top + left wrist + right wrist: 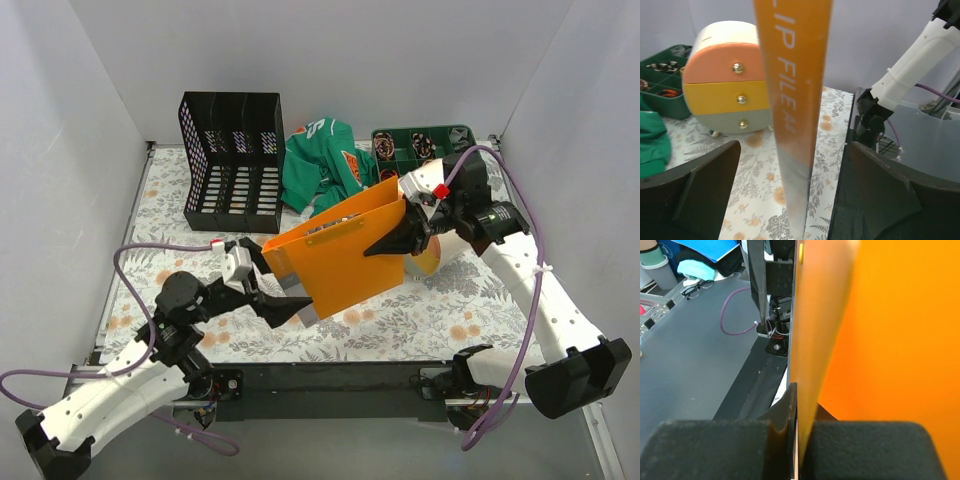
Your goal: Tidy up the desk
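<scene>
An orange clip file [345, 250] hangs tilted above the middle of the flower-printed desk [430, 310]. My right gripper [400, 240] is shut on the file's right edge; in the right wrist view the orange sheet [890, 340] is pinched between the black pads of the gripper [800, 440]. My left gripper [285, 300] is open at the file's lower left corner. In the left wrist view the file's spine [795, 100] stands between the spread fingers [700, 185] of the gripper [792, 200], touching neither.
A black magazine rack [232, 160] stands at the back left. A green garment [320, 165] lies beside it, and a green compartment tray [420, 145] sits at the back right. A small round-topped drawer chest [725, 80] stands behind the file.
</scene>
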### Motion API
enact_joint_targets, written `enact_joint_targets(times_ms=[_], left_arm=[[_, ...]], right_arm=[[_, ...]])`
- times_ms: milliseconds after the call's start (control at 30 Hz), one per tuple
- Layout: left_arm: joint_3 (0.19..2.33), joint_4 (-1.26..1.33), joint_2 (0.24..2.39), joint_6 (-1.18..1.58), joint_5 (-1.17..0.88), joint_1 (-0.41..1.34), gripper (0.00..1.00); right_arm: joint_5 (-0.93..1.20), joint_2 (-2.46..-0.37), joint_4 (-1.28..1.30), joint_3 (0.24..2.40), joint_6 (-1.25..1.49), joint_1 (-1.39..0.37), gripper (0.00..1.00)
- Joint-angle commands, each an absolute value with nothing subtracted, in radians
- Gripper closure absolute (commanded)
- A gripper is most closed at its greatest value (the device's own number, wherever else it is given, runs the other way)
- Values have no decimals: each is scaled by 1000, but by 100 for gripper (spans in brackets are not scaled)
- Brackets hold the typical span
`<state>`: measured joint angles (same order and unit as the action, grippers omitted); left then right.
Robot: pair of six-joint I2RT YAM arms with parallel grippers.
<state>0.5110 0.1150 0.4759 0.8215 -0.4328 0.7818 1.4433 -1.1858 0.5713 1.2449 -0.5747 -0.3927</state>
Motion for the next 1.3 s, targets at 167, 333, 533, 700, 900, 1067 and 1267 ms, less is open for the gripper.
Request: enact_joint_targets(times_ms=[167,333,533,700,900,1067,1267], left_arm=[[531,245,529,867,-400,782,100],[512,155,396,899,-94,782,100],[629,-144,362,882,352,782,100],[719,-115,425,761,527,782,100],[874,26,621,545,603,782,100],[959,73,748,398,611,778,100],[1020,77,885,437,398,643,100]], right_arm=[[1568,-1143,476,1220,-525,-387,99],[1354,-1115,414,1216,-436,-385,16],[961,-1020,417,1282,-420,-302,2],[934,-973,390,1211,-394,-216,2],[1028,-916,227,990,-324,-193,2],[1112,-902,158,907,-336,-187,2],[1129,-893,134,838,-367,-186,2]])
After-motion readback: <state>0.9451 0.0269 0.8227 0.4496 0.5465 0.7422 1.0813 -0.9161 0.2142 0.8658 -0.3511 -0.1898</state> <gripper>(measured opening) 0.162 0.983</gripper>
